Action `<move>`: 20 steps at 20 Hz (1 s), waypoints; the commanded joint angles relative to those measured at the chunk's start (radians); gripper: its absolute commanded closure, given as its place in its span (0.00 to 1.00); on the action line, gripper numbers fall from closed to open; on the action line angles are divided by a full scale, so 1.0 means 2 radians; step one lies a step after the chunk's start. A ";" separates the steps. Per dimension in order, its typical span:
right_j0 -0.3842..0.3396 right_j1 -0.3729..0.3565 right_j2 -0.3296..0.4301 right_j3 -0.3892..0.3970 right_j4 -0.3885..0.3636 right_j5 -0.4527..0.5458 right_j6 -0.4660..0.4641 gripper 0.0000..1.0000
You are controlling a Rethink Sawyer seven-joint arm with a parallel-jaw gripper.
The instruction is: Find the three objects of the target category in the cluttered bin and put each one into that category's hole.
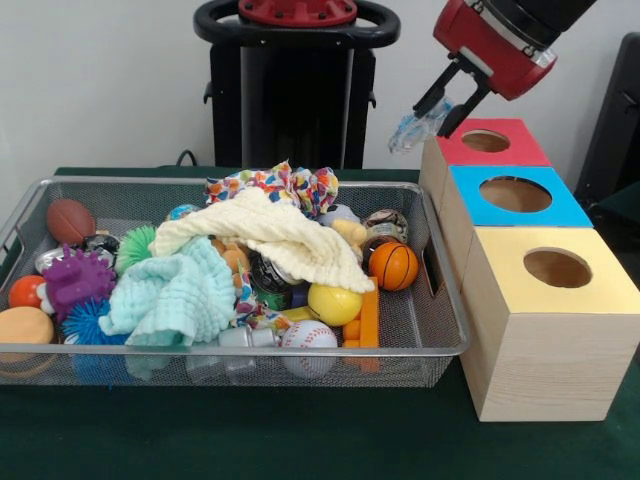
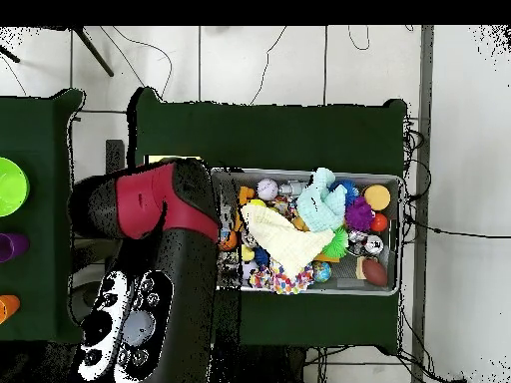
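Note:
My gripper (image 1: 432,120) hangs at the upper right, above the back left corner of the red-topped box (image 1: 520,152). It is shut on a small clear crinkly water bottle (image 1: 408,132) that sticks out to its left, in the air. The silver wire-mesh bin (image 1: 250,352) sits left of the boxes, full of clutter. A clear bottle-like item (image 1: 245,338) lies at its front next to a baseball (image 1: 308,336). In the overhead view my arm (image 2: 150,209) hides the gripper and the boxes; the bin (image 2: 309,292) lies to its right.
Three wooden boxes with round holes stand in a row right of the bin: red top, blue top (image 1: 560,205) and yellow top (image 1: 600,290). The bin holds a cream cloth (image 1: 280,235), a mint cloth (image 1: 175,295), balls and toys. The pedestal (image 1: 295,90) stands behind.

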 commanded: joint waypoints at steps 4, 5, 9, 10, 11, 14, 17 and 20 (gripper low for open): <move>0.011 0.044 0.025 -0.023 0.037 0.047 0.100 1.00; 0.013 0.046 0.024 -0.025 0.039 0.048 0.100 1.00; 0.018 0.050 0.018 -0.031 0.048 0.052 0.103 1.00; 0.020 0.052 0.016 -0.033 0.051 0.054 0.105 1.00; 0.022 0.054 0.014 -0.035 0.053 0.055 0.107 1.00; 0.029 0.059 0.008 -0.042 0.060 0.060 0.114 1.00; 0.035 0.061 0.004 -0.042 0.065 0.062 0.118 1.00; 0.042 0.060 -0.001 -0.035 0.072 0.055 0.126 1.00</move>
